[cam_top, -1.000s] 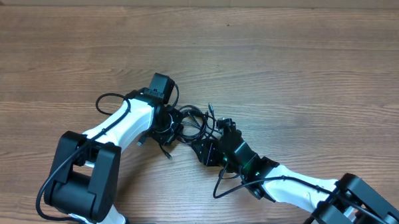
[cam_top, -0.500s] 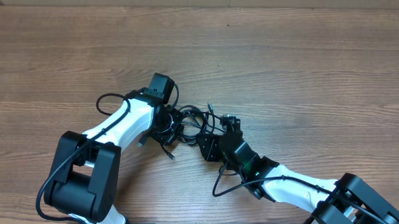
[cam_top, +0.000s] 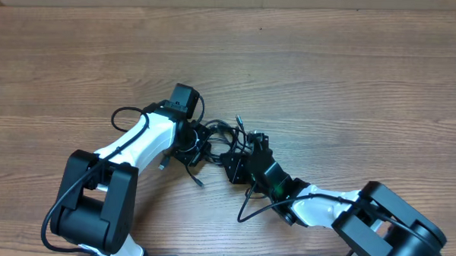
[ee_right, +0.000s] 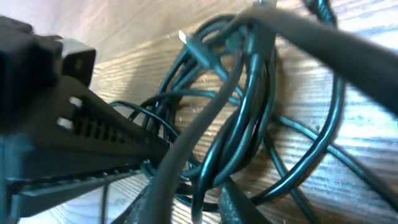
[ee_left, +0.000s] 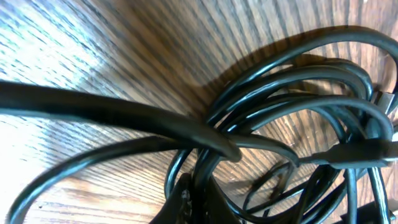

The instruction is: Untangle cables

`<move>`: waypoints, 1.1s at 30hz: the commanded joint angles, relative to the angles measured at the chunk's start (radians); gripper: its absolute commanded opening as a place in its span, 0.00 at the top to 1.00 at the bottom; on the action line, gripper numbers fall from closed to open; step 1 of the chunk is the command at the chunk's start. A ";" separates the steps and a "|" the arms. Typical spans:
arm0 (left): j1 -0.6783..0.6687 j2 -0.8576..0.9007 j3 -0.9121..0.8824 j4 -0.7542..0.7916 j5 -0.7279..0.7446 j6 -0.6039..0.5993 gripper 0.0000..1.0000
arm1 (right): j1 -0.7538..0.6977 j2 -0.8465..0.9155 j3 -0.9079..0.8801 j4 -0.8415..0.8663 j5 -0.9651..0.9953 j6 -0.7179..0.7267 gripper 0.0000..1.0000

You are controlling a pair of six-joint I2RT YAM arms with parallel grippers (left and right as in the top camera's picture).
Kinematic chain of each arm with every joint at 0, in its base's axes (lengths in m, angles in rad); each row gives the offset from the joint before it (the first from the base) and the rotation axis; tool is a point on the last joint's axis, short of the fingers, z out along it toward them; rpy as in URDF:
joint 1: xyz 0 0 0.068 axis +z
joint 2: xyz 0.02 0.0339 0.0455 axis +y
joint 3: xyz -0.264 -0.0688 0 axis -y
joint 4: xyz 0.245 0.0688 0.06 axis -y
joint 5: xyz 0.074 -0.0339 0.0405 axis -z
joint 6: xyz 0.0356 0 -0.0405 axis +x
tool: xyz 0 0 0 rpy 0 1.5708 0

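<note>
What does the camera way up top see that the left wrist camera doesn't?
Only the overhead view shows the whole left arm and right arm, with the left gripper and right gripper meeting at the cables, and lots of bare wooden table around. Only the left wrist view shows the loops up close: several strands curving side by side, with a blurry black cord crossing in front. Both show the cables bunched in a tangle on the wood.

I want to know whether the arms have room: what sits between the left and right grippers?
In the overhead view, the cables lie in a tangled bunch between the left gripper and the right gripper, reaching both.
</note>
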 commanded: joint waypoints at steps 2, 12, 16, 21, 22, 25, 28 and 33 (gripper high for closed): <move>-0.007 -0.018 -0.004 0.001 0.050 -0.006 0.95 | 0.005 0.011 0.023 0.004 -0.018 0.013 0.85; -0.006 -0.018 -0.004 0.000 -0.054 -0.002 0.95 | -0.061 -0.007 0.023 0.000 -0.405 -0.016 0.96; 0.006 -0.018 -0.004 0.014 -0.221 -0.001 0.96 | -0.130 -0.044 0.023 -0.147 -0.603 -0.055 0.96; 0.062 -0.018 -0.004 0.084 -0.283 0.028 0.96 | -0.179 -0.125 0.023 -0.413 -0.637 -0.076 0.96; 0.077 -0.018 -0.003 0.098 -0.276 0.038 0.96 | -0.187 -0.152 0.023 -0.465 -0.637 -0.080 0.96; 0.117 -0.018 -0.003 0.118 -0.249 0.044 0.96 | -0.205 -0.227 0.023 -0.595 -0.623 -0.114 0.96; 0.142 -0.018 -0.003 0.110 -0.204 0.053 0.96 | -0.224 -0.306 0.023 -0.698 -0.571 -0.124 0.96; 0.131 -0.018 -0.003 0.088 -0.061 0.108 0.96 | -0.217 -0.376 0.023 -0.665 -0.561 -0.153 0.86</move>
